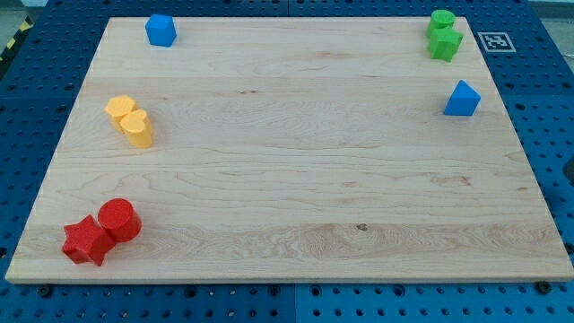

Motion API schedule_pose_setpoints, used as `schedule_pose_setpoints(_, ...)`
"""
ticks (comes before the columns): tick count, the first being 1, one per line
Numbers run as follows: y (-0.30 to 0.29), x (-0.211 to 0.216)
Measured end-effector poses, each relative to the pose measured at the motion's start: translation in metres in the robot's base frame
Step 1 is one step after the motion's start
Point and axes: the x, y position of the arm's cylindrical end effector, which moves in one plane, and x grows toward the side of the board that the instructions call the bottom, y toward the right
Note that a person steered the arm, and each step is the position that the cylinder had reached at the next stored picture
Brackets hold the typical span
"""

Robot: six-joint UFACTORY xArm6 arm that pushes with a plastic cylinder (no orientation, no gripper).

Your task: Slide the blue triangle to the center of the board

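Observation:
The blue triangle (462,99) lies near the right edge of the wooden board (296,179), in its upper part. It stands alone, below the green blocks. Only a small part of my tip shows in the camera view, at the right edge.
A blue cube (160,30) sits at the top left. Two green blocks (443,35) touch at the top right. A yellow heart (138,127) touches a yellow block (120,109) at the left. A red cylinder (119,219) touches a red star (87,240) at the bottom left.

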Motion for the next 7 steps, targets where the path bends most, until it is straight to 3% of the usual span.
schedule_pose_setpoints(2,-0.007,-0.105)
schedule_pose_setpoints(3,-0.035,-0.125)
schedule_pose_setpoints(7,-0.153,-0.113)
